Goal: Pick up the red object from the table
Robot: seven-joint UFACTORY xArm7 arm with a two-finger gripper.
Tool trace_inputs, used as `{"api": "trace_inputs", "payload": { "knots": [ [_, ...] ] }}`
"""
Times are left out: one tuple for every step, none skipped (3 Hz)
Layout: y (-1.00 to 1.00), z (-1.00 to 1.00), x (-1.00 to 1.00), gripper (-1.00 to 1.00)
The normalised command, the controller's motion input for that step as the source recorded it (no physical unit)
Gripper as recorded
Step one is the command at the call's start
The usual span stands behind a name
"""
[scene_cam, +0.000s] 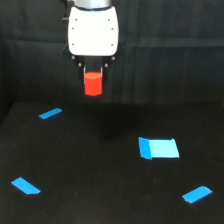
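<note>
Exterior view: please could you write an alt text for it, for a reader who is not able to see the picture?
A white robot gripper holds a small red object in the air above a black table. Several blue tape strips, such as one at the exterior view's left, and a light-blue rectangle lie on the table.

counter (100, 190): matt black, no sheen, fine texture not discernible. tape strips (50, 113): bright blue, flat, faintly glossy; larger rectangle (160, 148) paler blue, smooth. red object (93, 83): plain red-orange, smooth, looked like plastic, lightly shiny. arm housing (93, 31): white, smooth, glossy, plastic-like shell. pincer (93, 75): dark, finish too blurred to tell.
</note>
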Motion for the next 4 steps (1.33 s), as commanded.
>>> {"api": "trace_inputs", "payload": {
  "knots": [
    [0.04, 0.23, -0.07, -1.00],
    [0.02, 0.23, 0.02, -0.93],
    [0.05, 0.28, -0.07, -1.00],
    [0.07, 0.20, -0.09, -0.98]
  ]
}}
